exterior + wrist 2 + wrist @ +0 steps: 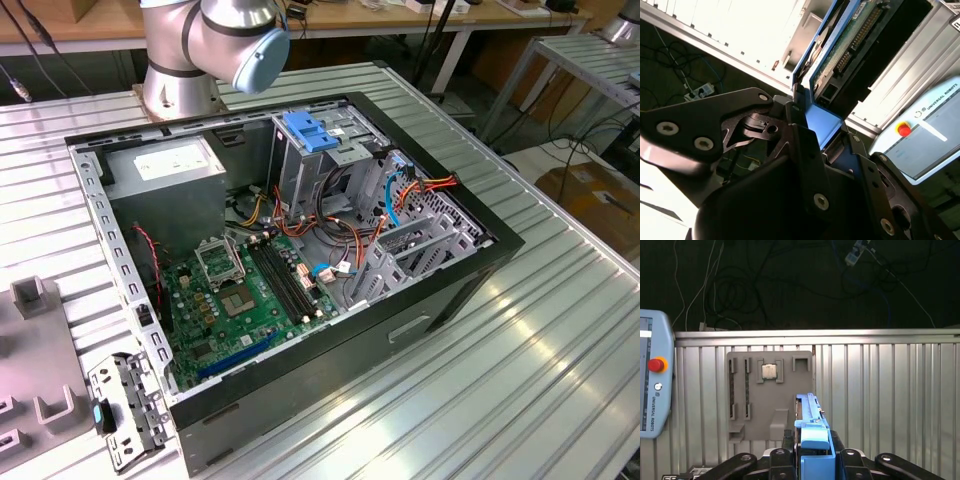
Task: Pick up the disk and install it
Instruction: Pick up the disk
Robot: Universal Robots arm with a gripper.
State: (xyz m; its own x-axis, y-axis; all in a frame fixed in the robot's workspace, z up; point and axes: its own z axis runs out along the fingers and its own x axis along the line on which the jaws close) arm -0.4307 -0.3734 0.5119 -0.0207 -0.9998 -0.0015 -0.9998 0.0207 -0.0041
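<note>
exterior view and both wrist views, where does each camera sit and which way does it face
Exterior view: off the arm, raised, looking down on the open computer case on the ribbed table; the arm's base shows beyond it.
First wrist view: on the wrist, looking past the end effector towards a grey fixture tray.
Second wrist view: on the wrist, looking close along the end effector at the disk.
Shared: both wrist views show the end effector clamping the disk, and a teach pendant.

The disk (812,435) has a bright blue frame, motherboard (225,320) is green, case (330,375) black, table (540,370) ribbed silver.
</note>
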